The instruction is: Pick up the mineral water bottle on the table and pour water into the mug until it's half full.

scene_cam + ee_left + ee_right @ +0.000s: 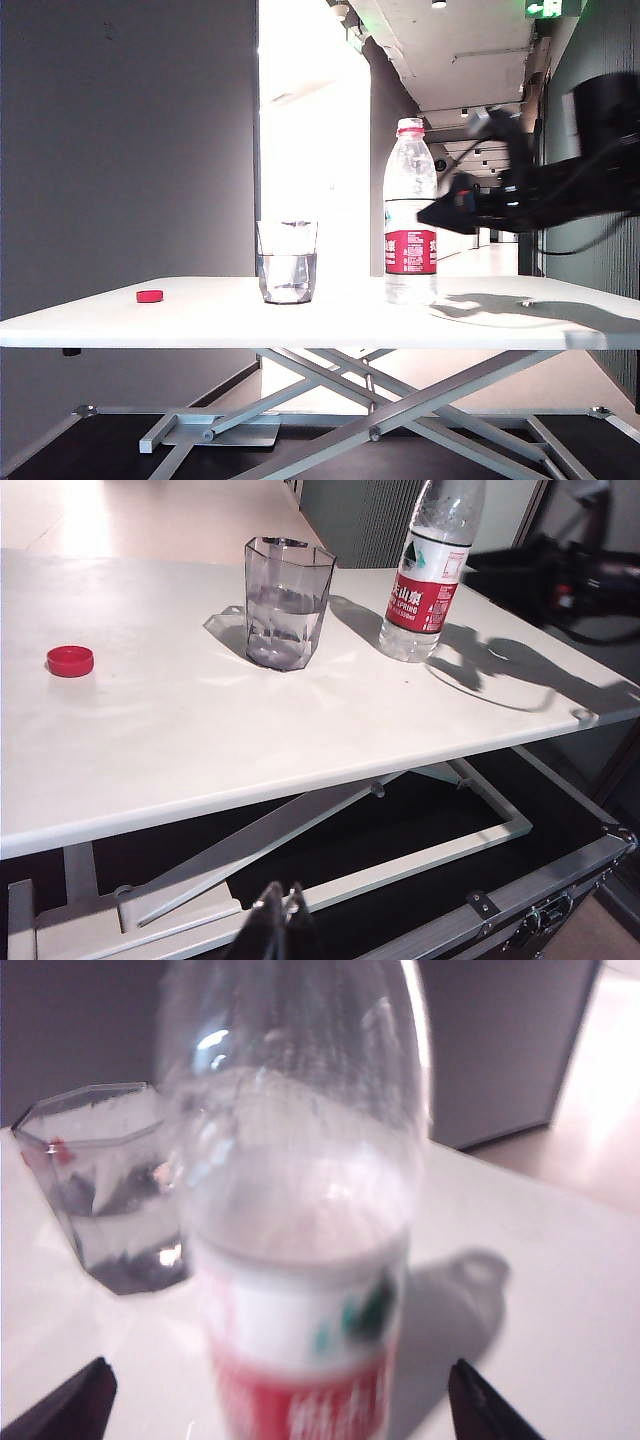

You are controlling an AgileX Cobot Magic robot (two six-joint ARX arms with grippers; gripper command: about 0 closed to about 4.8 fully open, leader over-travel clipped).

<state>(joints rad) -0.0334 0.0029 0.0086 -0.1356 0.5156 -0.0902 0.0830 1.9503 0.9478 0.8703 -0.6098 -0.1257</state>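
1. The right tool (275, 1400) is held with its two fingers spread wide apart, nothing gripped between them.
2. The right arm is extended roughly level above the table.
3. The left tool (278, 920) is seen low, its fingertips pressed together.

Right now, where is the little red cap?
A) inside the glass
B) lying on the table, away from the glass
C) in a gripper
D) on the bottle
B: the cap lies alone on the table, off to one side of the glass; the bottle is uncapped.
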